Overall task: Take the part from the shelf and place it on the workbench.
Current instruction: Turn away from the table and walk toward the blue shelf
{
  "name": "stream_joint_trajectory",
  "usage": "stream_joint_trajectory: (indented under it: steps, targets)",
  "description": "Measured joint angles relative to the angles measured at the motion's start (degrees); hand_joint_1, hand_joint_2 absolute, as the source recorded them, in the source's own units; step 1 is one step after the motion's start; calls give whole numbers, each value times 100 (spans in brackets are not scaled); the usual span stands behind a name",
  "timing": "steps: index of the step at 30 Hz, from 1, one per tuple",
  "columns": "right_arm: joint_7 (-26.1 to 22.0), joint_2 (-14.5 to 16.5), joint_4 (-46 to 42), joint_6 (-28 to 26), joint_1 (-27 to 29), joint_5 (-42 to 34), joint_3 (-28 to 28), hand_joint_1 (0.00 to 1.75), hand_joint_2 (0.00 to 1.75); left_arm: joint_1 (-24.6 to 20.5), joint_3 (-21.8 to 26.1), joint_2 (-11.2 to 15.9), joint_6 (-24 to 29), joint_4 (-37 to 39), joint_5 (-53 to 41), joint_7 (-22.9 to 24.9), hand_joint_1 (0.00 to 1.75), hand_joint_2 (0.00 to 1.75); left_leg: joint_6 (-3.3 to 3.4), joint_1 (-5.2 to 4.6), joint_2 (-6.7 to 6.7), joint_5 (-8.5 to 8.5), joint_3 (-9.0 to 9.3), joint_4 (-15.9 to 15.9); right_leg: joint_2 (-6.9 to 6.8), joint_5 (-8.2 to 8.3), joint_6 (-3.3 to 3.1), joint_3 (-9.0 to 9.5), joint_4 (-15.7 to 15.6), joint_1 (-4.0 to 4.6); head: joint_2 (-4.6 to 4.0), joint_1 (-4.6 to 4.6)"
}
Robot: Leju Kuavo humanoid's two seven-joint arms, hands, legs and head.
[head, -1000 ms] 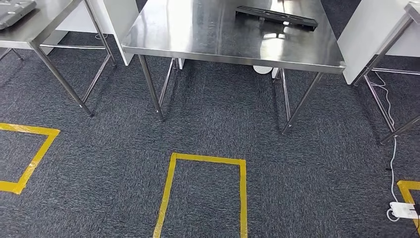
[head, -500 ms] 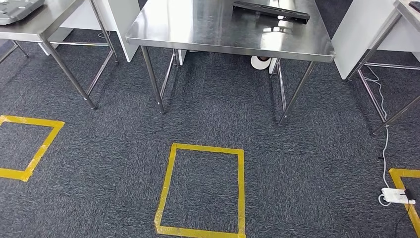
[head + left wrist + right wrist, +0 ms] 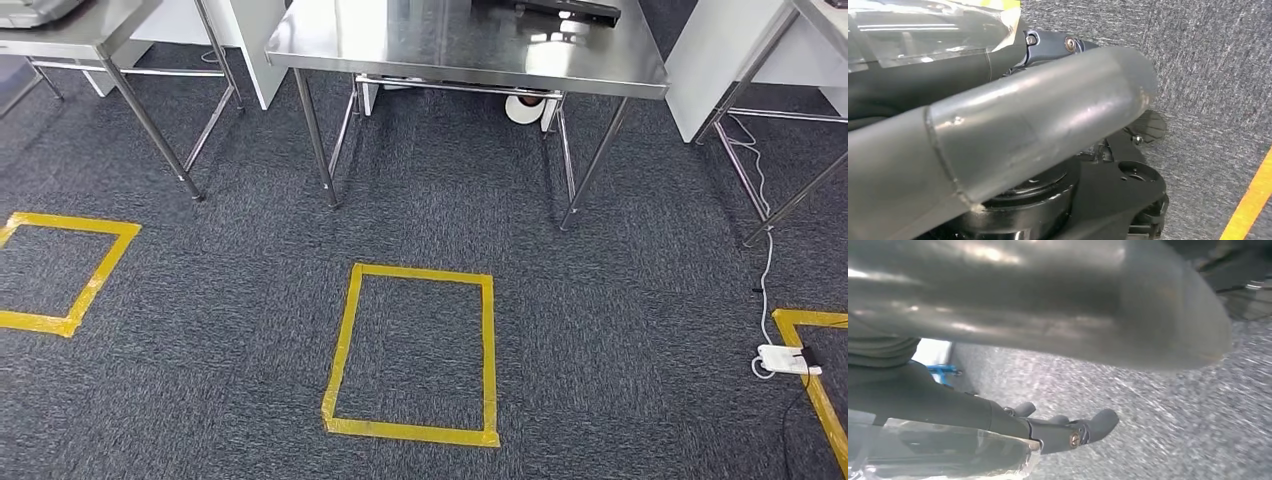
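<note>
Your part (image 3: 545,8) lies on the counter (image 3: 420,50) ahead. Left hand (image 3: 1013,130) and right hand (image 3: 1048,300) hang by the floor; I cannot tell their grip. Walking on, you stay clear of the cable (image 3: 768,270) off to the right.

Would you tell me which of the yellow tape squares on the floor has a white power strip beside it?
The right square, cut off by the picture's right edge: the white power strip lies against its left tape line. The middle square and the left square have only carpet around them.
</note>
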Motion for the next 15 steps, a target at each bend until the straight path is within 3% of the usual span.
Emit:
stream_joint_trajectory:
  steps: [1,3,4,5,7,8,9,10,11,12,14,15]
  targets:
    - [6,1,0,-2,-4,-14,-1,0,0,-1,-2,-1,-7,0,-25,9,0,0,-31,-5,3,65,-9,-14,4,-59,-70,82,-184,29,0,-3]
    - [75,8,7,-19,1,-128,-32,0,0,3,-54,3,-66,7,-208,83,0,0,-94,10,-5,140,-49,-31,-10,11,-192,-14,-186,7,0,-18]
    - [138,13,13,-32,5,-226,-73,0,0,7,-119,9,-128,13,-368,147,0,0,-123,21,-17,20,-97,43,-23,68,-262,-74,-176,-18,0,-22]
    - [200,17,19,-49,15,-323,-126,0,0,14,-201,16,-194,19,-522,213,0,0,-148,31,-29,-215,-165,219,-40,133,-328,-145,-178,-43,0,-37]
    - [272,24,24,-93,44,-448,-234,0,0,23,-366,34,-280,24,-727,338,0,0,-184,42,-43,-851,-341,919,-74,262,-418,-303,-176,-43,0,-61]
    - [287,26,24,-117,61,-472,-273,0,0,27,-426,40,-289,24,-772,393,0,0,-197,43,-44,-1032,-418,1326,-93,328,-433,-388,-171,-31,0,-72]
    - [298,28,24,-138,72,-482,-307,0,0,30,-479,48,-285,24,-802,444,0,0,-205,44,-45,-1062,-447,1635,-118,391,-436,-473,-164,-22,0,-76]
    - [311,29,24,-152,81,-486,-336,0,0,31,-524,53,-279,24,-823,482,0,0,-207,45,-42,-967,-397,1774,-150,446,-430,-554,-153,-16,0,-81]
    - [326,27,24,-158,89,-485,-359,0,0,32,-565,57,-280,24,-844,500,0,0,-204,47,-27,-806,-231,1667,-181,486,-414,-623,-136,-14,-1,-83]
    - [340,26,24,-162,96,-484,-381,0,0,31,-608,61,-293,24,-862,503,0,0,-199,51,23,-681,46,1357,-217,517,-393,-667,-111,-14,-1,-83]
    - [365,23,24,-169,111,-484,-416,0,0,11,-682,66,-338,21,-892,473,0,0,-166,42,186,-696,705,478,-295,554,-341,-745,-25,19,-1,-85]
    - [373,23,24,-172,114,-485,-429,0,0,-2,-713,69,-364,20,-902,455,0,0,-134,31,236,-781,913,150,-343,574,-309,-767,16,37,-1,-84]
